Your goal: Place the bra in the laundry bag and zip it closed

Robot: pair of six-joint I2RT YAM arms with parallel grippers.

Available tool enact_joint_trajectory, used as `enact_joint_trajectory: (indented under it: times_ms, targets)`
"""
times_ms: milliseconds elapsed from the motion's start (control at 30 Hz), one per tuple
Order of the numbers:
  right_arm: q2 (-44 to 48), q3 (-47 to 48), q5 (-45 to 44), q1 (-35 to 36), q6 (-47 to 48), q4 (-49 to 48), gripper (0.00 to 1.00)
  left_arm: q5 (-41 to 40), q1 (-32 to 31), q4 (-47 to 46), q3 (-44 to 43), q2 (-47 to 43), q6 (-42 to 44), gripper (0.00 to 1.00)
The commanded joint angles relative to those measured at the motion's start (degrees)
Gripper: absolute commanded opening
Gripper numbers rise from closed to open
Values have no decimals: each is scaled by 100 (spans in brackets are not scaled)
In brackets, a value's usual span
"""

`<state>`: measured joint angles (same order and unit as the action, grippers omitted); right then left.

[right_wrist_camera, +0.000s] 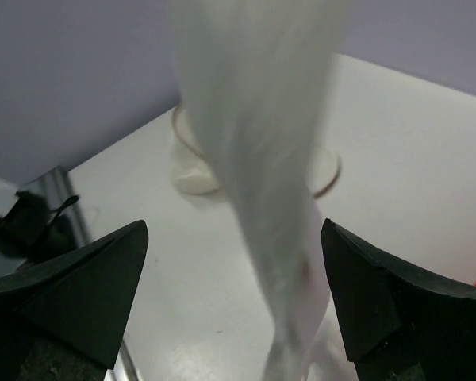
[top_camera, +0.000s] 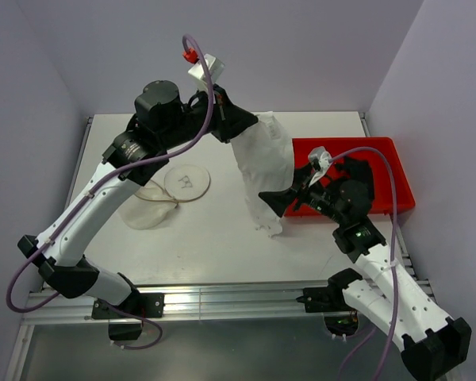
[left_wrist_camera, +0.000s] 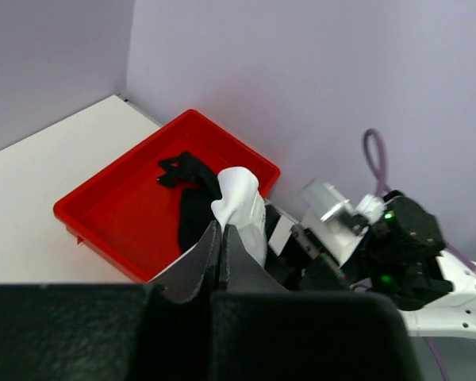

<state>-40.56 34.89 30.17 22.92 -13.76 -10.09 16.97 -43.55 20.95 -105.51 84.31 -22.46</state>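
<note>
Right gripper, fingers spread wide, flanks the hanging white bra. Left gripper clamps its top above the table. Beside it, the laundry bag lies unzipped.

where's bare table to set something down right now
Bare table lies along the near edge, between the laundry bag and the hanging white cloth, plus a narrow strip behind the red bin. Crowded: where the cloth, the open right gripper and the bin meet.
</note>
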Motion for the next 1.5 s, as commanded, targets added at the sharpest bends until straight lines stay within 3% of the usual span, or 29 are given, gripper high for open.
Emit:
enact_joint_trajectory:
  times_ms: [0, 200, 367, 667, 767, 800, 900, 1000, 1233, 1333, 1367, 1467]
  targets:
    - [-32, -403, 1227, 55, -398, -686, 97, 280, -22, 58, -294, -196, -189, 0]
    - [-566, -993, 1000, 204, -874, -1908, 89, 789, -22, -38, -610, -56, -496, 0]
    - [-1356, -1011, 850, 257, -1234, -2840, 90, 992, -22, 32, -962, 50, -707, 0]
    - [-1605, -703, 419, 512, -1059, -2946, 97, 975, -22, 129, -1094, 6, -751, 0]
    - [-1491, -852, 428, 556, -1181, -3200, 81, 879, -22, 181, -1129, 50, -708, 0]
    - [-1447, -896, 445, 556, -1225, -3271, 61, 800, -22, 225, -1138, 59, -673, 0]
    - [-1166, -1046, 507, 635, -1375, -3334, 14, 317, -13, 453, -1199, 155, -479, 0]
    - [-483, -1125, 490, 897, -1113, -2573, 0, -228, 118, 603, -1086, 278, -355, 0]
    - [794, -601, -72, 1242, -235, -857, 0, -641, 584, 243, -67, 182, -716, 0]
    - [813, 32, -292, 1233, 232, -145, 0, -1019, 620, 768, -144, 339, -594, 36]
    - [769, 105, -354, 1241, 268, -134, 0, -1047, 628, 796, -110, 323, -576, 62]
    - [576, 281, -538, 1242, 382, -213, 0, -977, 637, 464, 425, -107, -584, 85]
